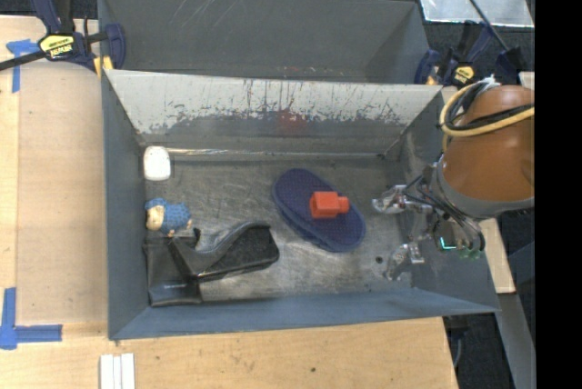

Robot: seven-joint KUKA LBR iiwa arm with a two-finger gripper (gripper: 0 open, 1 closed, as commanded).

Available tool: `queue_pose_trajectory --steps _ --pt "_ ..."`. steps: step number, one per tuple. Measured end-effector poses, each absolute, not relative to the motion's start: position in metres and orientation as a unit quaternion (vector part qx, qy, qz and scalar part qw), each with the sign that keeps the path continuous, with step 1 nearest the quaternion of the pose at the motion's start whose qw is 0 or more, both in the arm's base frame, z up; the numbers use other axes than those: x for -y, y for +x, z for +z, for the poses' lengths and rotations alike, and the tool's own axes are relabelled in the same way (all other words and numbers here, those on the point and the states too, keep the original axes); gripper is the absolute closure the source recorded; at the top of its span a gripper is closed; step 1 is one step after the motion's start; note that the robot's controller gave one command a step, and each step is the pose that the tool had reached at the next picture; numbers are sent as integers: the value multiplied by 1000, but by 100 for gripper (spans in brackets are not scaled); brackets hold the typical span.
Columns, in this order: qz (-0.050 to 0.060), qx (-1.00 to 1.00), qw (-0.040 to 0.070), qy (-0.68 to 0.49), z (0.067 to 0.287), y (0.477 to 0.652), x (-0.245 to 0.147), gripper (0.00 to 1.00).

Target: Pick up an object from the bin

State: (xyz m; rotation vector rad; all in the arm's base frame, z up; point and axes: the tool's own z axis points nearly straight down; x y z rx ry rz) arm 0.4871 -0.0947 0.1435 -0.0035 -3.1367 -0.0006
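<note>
Just beside gripper (pixel 397 233), slipper (pixel 298 207) (block (pixel 327 204) atop)

You are looking at a grey bin (pixel 120 224) streaked rust-red, a navy oval pad (pixel 305 219), a red block (pixel 327 204), a white lump (pixel 157 164), a black tool (pixel 227 254) and a blue-and-tan figure (pixel 168 216).

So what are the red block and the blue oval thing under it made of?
The red block looks like hard plastic: crisp edges, even matte colour, though painted wood is possible. The blue oval thing seems soft, perhaps foam or fabric: dull surface, rounded edge, no shine. Hard to be sure.
</note>
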Motion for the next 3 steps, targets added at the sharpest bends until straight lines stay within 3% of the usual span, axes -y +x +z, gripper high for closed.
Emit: queue_pose_trajectory --steps 1,2,3 --pt "3 994 -10 105 79 513 26 0" --pt "3 994 -22 107 84 520 25 100" --pt "1 994 -6 109 205 520 25 100"
